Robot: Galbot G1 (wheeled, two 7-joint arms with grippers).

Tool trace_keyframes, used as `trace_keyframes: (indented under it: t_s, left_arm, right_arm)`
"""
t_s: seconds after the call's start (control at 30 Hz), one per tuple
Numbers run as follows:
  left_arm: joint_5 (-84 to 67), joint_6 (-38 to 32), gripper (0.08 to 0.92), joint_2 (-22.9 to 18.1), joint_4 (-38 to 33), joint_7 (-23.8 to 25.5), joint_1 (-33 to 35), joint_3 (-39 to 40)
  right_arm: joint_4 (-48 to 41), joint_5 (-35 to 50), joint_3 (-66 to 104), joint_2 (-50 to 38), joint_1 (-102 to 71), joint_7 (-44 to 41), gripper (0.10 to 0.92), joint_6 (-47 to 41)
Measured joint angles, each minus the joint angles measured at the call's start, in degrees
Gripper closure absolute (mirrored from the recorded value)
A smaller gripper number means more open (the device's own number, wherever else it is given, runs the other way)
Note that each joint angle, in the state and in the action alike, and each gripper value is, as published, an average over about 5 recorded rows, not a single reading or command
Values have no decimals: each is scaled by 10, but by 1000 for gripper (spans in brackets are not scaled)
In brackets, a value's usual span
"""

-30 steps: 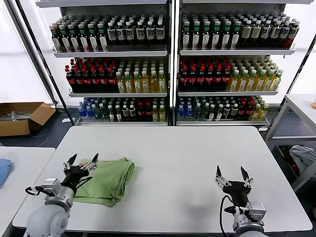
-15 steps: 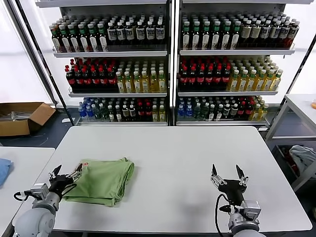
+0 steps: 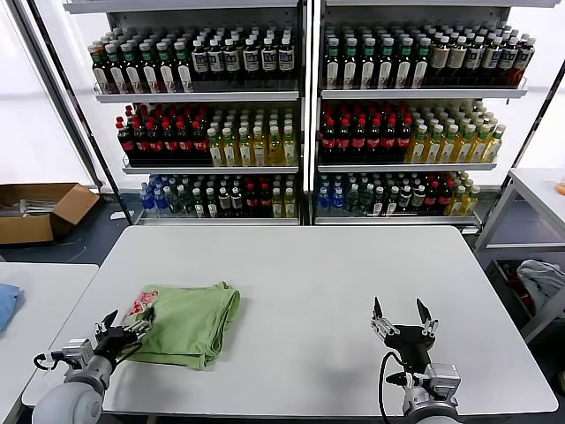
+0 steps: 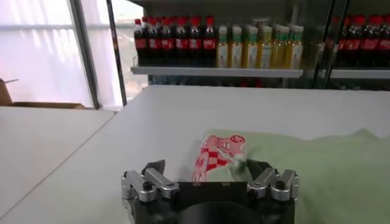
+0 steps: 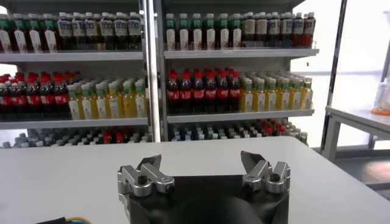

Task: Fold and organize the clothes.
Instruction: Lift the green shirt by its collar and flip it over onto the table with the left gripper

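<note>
A folded light green shirt (image 3: 187,321) lies on the white table (image 3: 300,274) at its front left, with a corner of the red-and-white graphic (image 3: 141,305) showing at its left edge. It also shows in the left wrist view (image 4: 311,170), with the graphic (image 4: 214,155) just ahead of the fingers. My left gripper (image 3: 125,327) is open and empty, low at the shirt's front left corner. My right gripper (image 3: 399,316) is open and empty, near the table's front right, far from the shirt.
Shelves of bottles (image 3: 300,115) stand behind the table. A cardboard box (image 3: 40,210) sits on the floor at far left. A second table (image 3: 35,300) with a blue cloth (image 3: 7,305) stands at the left. Another table (image 3: 538,199) stands at the right.
My left gripper has moved down low toward the table's front left corner. My right gripper has shifted slightly left and forward.
</note>
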Motion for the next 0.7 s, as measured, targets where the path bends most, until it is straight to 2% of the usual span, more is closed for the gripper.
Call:
trace_keyframes:
  t_s: [0.17,0.27,0.7]
  left_arm:
    - [-1,0,179,0,11,8,-3,2]
    - [-3,-1,225,1,14,12,-4,3]
    - [-4,-6,614,-2,19,29,4,4]
  right_arm:
    - [3,0,1,-1,-5,-1,203,2]
    - [3,0,4,-1,-6,-1,203,3]
    - [4,2,10,-8,1,-1,203,1]
